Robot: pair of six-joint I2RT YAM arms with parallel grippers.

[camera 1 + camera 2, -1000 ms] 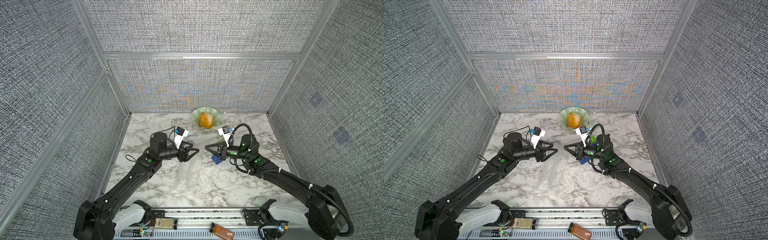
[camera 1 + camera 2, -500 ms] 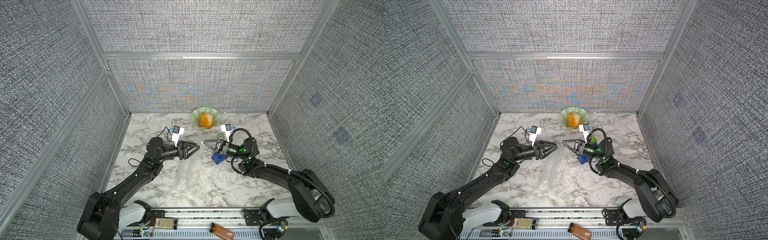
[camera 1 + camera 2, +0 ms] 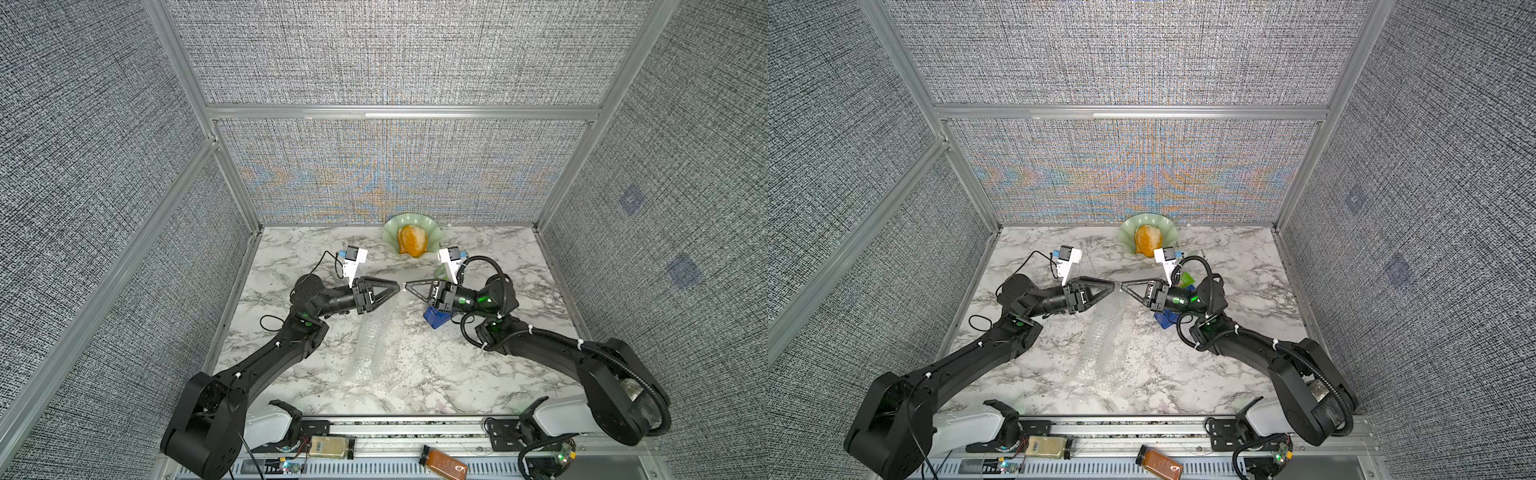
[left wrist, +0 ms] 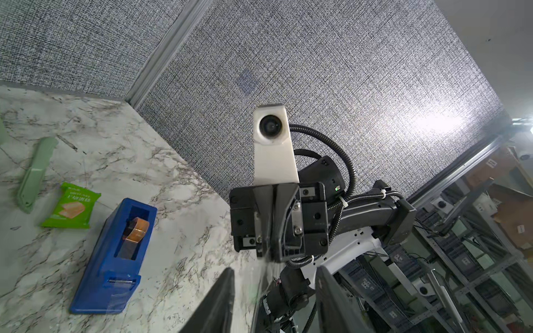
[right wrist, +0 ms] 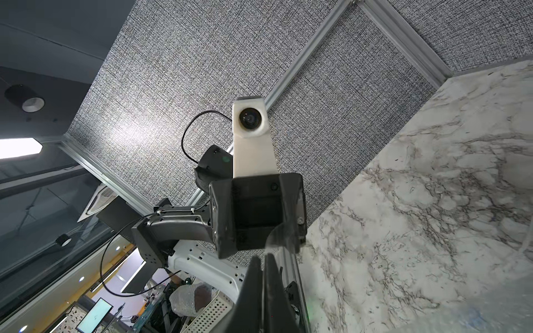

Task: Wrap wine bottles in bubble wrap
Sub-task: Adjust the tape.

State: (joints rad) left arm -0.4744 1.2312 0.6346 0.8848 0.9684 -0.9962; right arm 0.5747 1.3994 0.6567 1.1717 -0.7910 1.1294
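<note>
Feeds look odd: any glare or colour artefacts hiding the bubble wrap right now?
Both top views: rainbow moiré on the back wall, and the bubble wrap nearly blends into the marble. Left wrist view: a bright glare patch on the side wall. Right wrist view: softer glare.

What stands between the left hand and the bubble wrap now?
Nothing visible does. The left hand hovers at the far end of the bubble wrap, tip to tip with the right hand; the blue tape dispenser lies aside.
</note>
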